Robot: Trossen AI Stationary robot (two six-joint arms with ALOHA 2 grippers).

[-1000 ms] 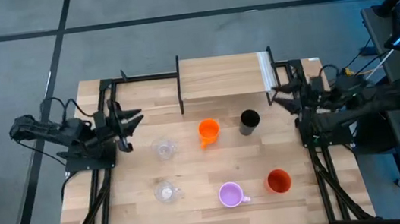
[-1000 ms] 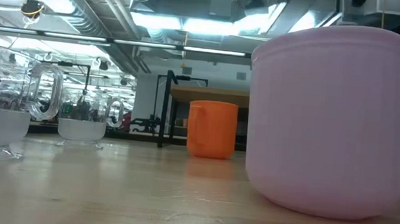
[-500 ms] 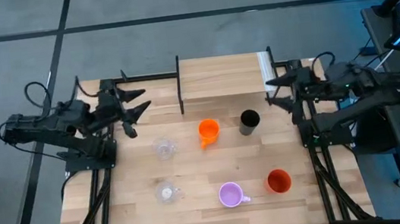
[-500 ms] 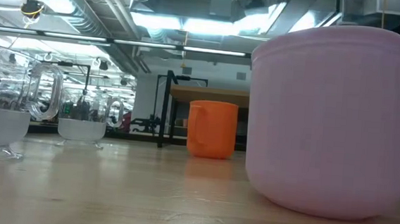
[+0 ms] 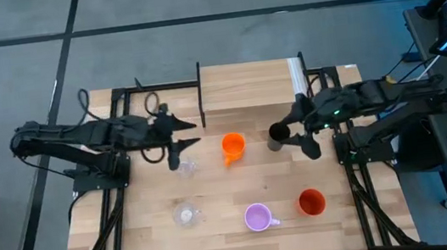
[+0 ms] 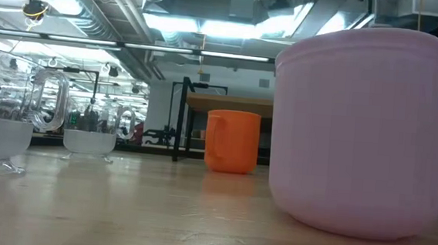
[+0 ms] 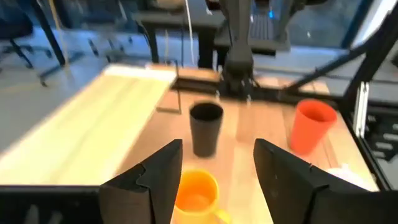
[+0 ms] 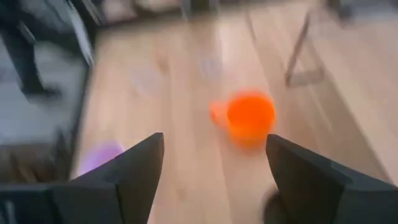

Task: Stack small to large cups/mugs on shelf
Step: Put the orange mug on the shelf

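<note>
Six cups stand base-down on the wooden table in front of the shelf (image 5: 249,88): an orange mug (image 5: 232,146), a black cup (image 5: 277,135), two clear tumblers (image 5: 182,166) (image 5: 185,215), a lilac mug (image 5: 258,217) and a red-orange cup (image 5: 312,202). My left gripper (image 5: 181,143) hovers open above the far tumbler, left of the orange mug. Its wrist view looks past the gripper (image 7: 217,155) at the orange mug (image 7: 196,193) and the black cup (image 7: 206,127). My right gripper (image 5: 295,129) hovers open just right of the black cup, facing the orange mug (image 8: 249,118).
The shelf stands on black posts at the table's far edge, with a white strip (image 5: 295,79) at its right end. Black frame rails run along both table sides. In the low view the lilac mug (image 6: 358,124) fills the foreground, with the orange mug (image 6: 231,141) behind it.
Both grippers have swung in from the table's left and right edges toward the middle, sinking a little and tipping from steeply down toward level. Their fingers now stand wider apart than a second ago. None of the cups has moved.
</note>
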